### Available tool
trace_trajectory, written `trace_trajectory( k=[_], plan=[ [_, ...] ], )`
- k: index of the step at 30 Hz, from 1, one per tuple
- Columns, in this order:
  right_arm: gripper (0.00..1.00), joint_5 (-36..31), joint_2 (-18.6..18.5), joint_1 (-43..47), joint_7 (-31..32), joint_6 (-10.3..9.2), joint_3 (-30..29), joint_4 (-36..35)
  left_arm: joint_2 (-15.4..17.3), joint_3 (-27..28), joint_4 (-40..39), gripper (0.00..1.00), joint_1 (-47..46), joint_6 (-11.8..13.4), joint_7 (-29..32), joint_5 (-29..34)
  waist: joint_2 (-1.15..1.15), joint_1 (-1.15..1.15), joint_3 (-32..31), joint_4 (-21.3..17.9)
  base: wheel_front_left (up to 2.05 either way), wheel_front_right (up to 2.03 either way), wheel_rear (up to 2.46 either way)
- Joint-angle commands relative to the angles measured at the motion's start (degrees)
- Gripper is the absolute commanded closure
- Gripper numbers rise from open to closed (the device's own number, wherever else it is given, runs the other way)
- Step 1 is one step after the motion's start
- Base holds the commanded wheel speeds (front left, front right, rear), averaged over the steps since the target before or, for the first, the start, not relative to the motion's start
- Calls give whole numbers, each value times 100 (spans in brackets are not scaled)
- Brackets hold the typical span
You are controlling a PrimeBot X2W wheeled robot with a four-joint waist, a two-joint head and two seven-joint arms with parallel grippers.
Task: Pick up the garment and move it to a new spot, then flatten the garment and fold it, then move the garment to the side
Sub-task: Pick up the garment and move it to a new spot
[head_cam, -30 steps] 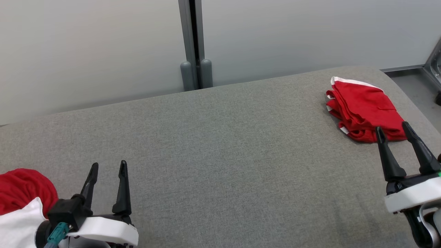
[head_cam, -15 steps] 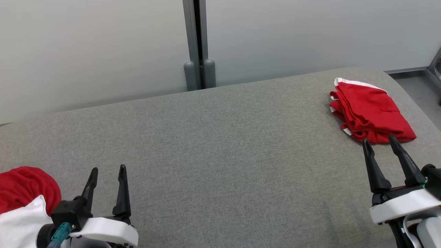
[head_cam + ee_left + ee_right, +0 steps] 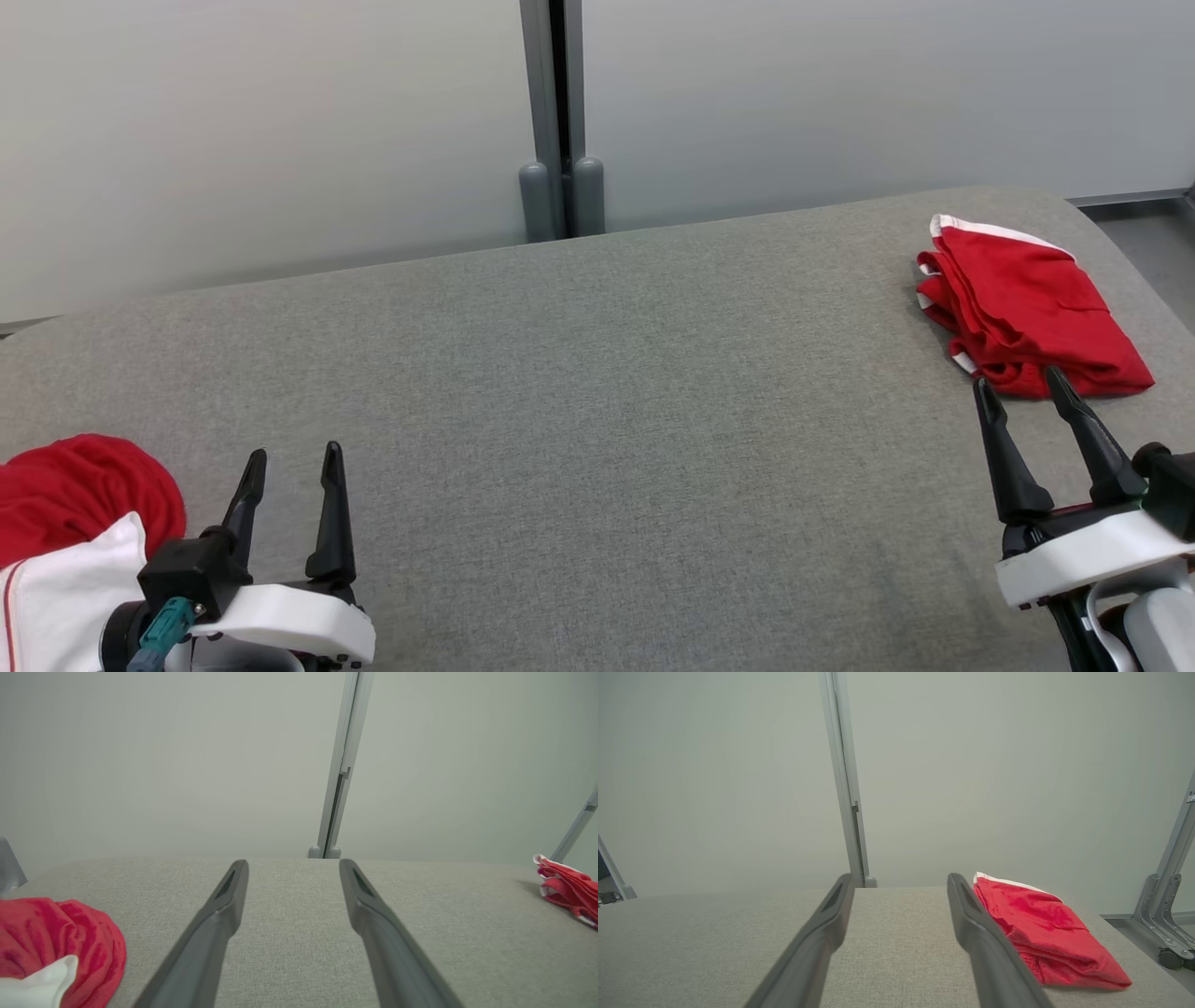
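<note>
A folded red garment (image 3: 1027,299) with white trim lies at the far right of the grey table (image 3: 597,373). It also shows in the left wrist view (image 3: 563,889) and the right wrist view (image 3: 1041,933). My right gripper (image 3: 1018,381) is open just in front of its near edge, with nothing between the fingers. In the right wrist view the fabric lies to the right of my right gripper (image 3: 900,877). My left gripper (image 3: 294,455) is open and empty at the near left, seen over bare tabletop in its own wrist view (image 3: 293,863).
A crumpled red and white garment (image 3: 84,485) lies at the near left corner, just left of my left gripper (image 3: 60,938). Pale wall panels with a grey post (image 3: 560,112) stand behind the table. A metal frame (image 3: 1169,919) stands past the right end.
The camera has turned, shifting the whole scene rightwards in view. My right gripper has drawn back and to the left, off the folded garment's near edge. The left gripper has held still.
</note>
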Motion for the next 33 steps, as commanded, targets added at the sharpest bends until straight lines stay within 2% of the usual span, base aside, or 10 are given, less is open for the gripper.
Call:
trace_trajectory(
  k=[1,5,22,27,33],
  plan=[
    [0,-26,7,-12,18,-1,-1,-6,11,30,14,0,-79,-27,-9,25,0,0,13,41,0,0,0],
    [0,-7,3,20,31,0,-14,-72,25,32,52,0,-181,-28,-8,47,0,0,87,341,0,0,0],
    [0,53,59,-52,19,-1,228,-189,107,227,158,0,-178,129,28,-139,0,0,280,2164,0,0,0],
    [0,62,45,-80,3,-1,280,-205,96,237,79,0,-153,167,35,-164,0,0,316,2490,0,0,0],
    [0,45,72,-106,-11,-1,321,-195,124,238,6,0,-104,205,93,-200,0,0,319,2625,0,0,0]
  ],
)
